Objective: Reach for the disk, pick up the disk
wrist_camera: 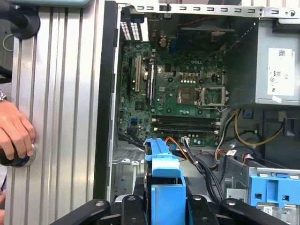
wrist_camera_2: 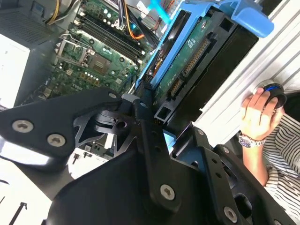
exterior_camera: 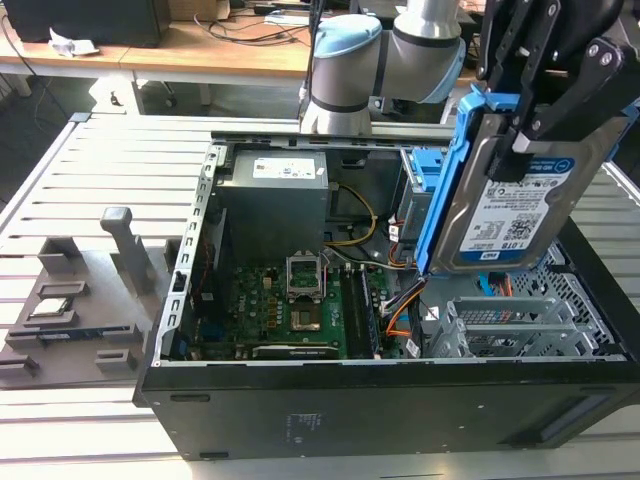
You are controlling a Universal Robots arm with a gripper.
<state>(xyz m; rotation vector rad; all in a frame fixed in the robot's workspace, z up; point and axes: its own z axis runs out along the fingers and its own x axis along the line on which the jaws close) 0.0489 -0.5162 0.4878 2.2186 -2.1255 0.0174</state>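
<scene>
In the exterior view, your gripper point(exterior_camera: 545, 110) has its black fingers closed on the disk point(exterior_camera: 510, 210), a silver-grey hard drive in a blue plastic carrier. The drive hangs tilted, label facing the camera, above the open computer case point(exterior_camera: 380, 400) on the exterior view's right. It is lifted clear of the grey drive cage point(exterior_camera: 520, 325) below it. The motherboard point(exterior_camera: 290, 310) lies exposed on the case floor, with the power supply point(exterior_camera: 275, 195) behind it. On the exterior view's left, a grey fixture tray point(exterior_camera: 70, 300) sits on the slatted table point(exterior_camera: 120, 160), right beside the case.

In the second wrist view, you see the drive's underside and connector edge point(wrist_camera_2: 197, 61) running away from the black finger linkages point(wrist_camera_2: 140, 126), which pinch the drive's flat faces from both sides. A person's hand point(wrist_camera_2: 258, 112) rests on a round dark device on the slatted table beside the case.

In the first wrist view, the blue carrier's edge point(wrist_camera: 164, 173) stands between the finger links, over the case interior. The motherboard's empty CPU socket point(wrist_camera: 211, 96) shows beyond. The person's hand point(wrist_camera: 14, 136) sits on the table outside the case wall.

By these pictures, you have finished both the reach and the grasp; the drive looks fully picked up, free of the case.
</scene>
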